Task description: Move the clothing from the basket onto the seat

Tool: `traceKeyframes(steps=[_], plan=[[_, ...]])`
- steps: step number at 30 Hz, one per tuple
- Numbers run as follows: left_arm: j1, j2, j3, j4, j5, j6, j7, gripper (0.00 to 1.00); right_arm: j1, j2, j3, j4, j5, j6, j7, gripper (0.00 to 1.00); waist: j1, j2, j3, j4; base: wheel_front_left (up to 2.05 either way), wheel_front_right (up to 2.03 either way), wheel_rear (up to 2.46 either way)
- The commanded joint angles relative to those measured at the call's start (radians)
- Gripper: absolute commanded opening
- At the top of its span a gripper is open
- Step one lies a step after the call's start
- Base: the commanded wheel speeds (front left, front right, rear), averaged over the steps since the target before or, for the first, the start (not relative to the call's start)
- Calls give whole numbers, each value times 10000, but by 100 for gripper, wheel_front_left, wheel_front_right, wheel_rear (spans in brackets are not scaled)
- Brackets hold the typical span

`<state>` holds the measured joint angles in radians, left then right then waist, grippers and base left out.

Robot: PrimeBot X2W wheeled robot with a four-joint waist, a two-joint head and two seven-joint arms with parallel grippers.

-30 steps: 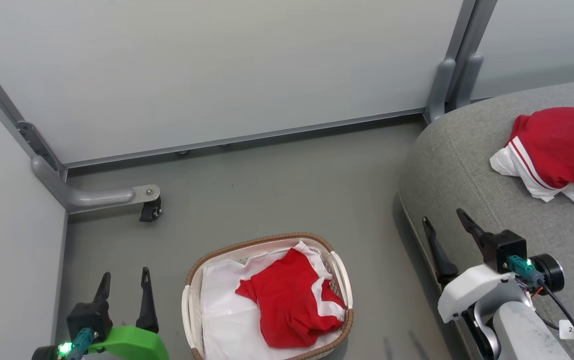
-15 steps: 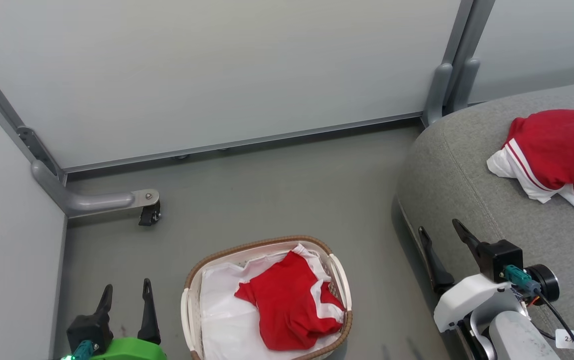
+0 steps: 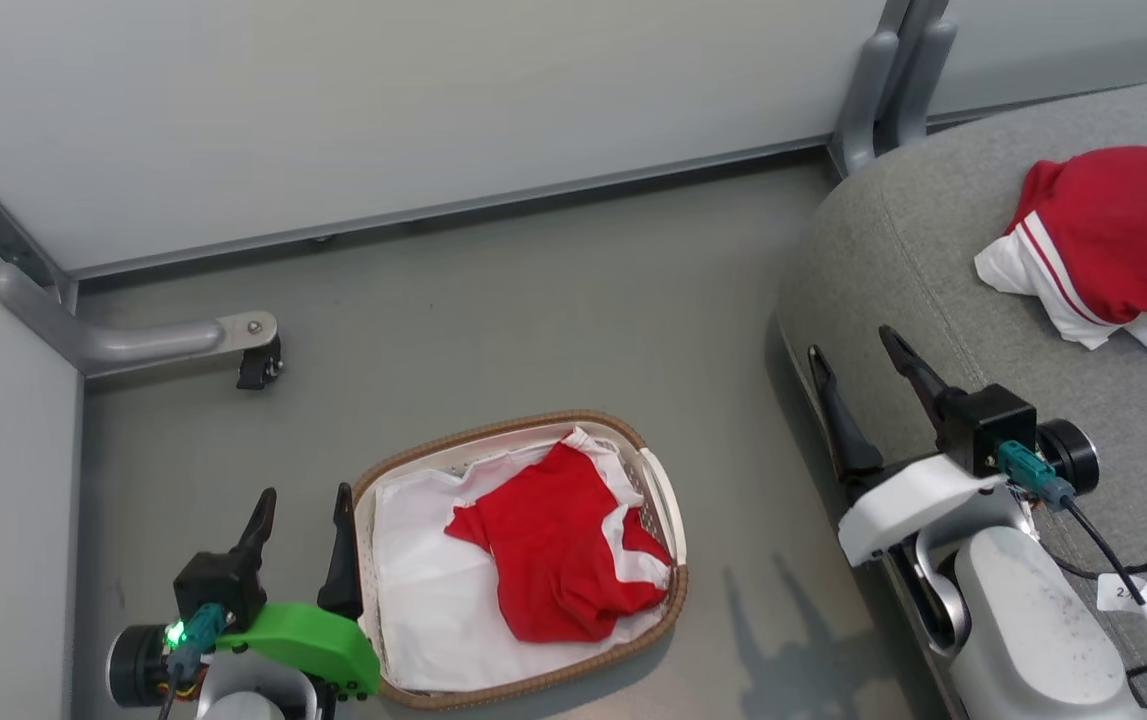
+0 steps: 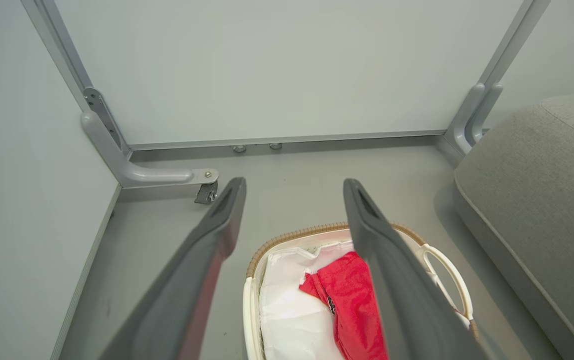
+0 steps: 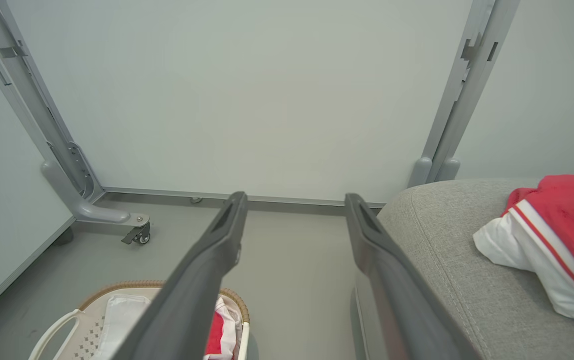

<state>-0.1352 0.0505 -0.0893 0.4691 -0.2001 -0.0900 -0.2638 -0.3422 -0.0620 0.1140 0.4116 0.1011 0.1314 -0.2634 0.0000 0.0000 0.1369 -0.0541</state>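
We see one red garment [image 3: 558, 560] lying crumpled in the basket [image 3: 523, 425], on top of the white liner [image 3: 413, 600], with its white panels showing toward the basket's right side. A second garment [image 3: 1118, 230], red with white stripes and a white panel, lies bunched on the seat [image 3: 893, 270], well apart from the basket. The basket stands on the grey floor [image 3: 493, 300], between our two arms and just beside the seat's rounded edge. Our left gripper [image 3: 304, 492] is right at the basket's left rim, fingers spread apart and holding nothing; whether a finger touches the rim we cannot tell. In the left wrist view the basket and the red fabric lie beneath the right-hand finger. Our right gripper [image 3: 849, 340] sits over the seat's rounded edge, its fingers likewise apart and empty, clear of the second garment. Beyond the floor stand pale wall panels [image 3: 383, 100], joined by a grey post [image 3: 883, 90] beside the seat, and a grey foot with a small caster [image 3: 258, 365] juts out at the left.
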Motion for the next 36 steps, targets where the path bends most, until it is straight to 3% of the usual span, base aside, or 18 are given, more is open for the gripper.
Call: traceKeyframes(steps=[1, 21, 27, 36], plan=[[-344, 18, -69, 90, -87, -74, -10, 100, -282, 6, 19, -129, -25, -14, -18, 100, 0, 0, 831, -343, 0, 0, 0], [-3015, 34, -737, 1224, 101, -385, -10, 100, -2643, 97, 690, -1494, 538, -14, -18, 100, 0, 0, 4302, -1728, 0, 0, 0], [-3657, 36, -768, 1685, 219, -410, -10, 100, -3080, 94, 898, -1723, 819, -14, -18, 100, 0, 0, 5022, -2109, 0, 0, 0], [-4529, 201, -1656, 2400, -48, -422, -12, 100, -3441, 96, 1094, -2010, 1110, -14, -18, 100, 0, 0, 5857, -2363, 0, 0, 0]])
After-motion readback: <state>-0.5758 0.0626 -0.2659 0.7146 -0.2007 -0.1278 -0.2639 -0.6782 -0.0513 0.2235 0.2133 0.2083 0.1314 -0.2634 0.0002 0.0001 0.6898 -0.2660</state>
